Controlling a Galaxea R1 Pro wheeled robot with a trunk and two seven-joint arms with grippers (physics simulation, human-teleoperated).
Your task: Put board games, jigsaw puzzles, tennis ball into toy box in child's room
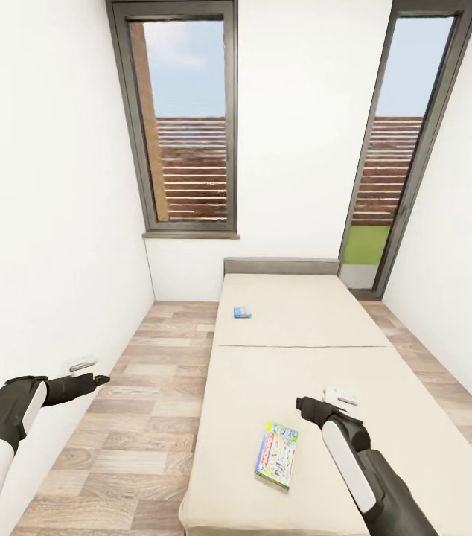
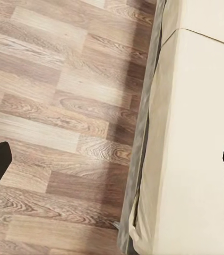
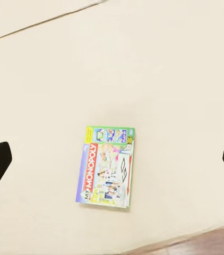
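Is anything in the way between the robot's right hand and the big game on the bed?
No, nothing visible. The large board game lies flat on bare mattress of the bed, and the right gripper hangs open above it with only air between.

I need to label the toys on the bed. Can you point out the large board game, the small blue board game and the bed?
large board game (image 3: pixel 108 166), right wrist view, middle of its printed cover
small blue board game (image 1: pixel 242 313), head view, centre of its top
bed (image 1: pixel 295 305), head view, bare far mattress half
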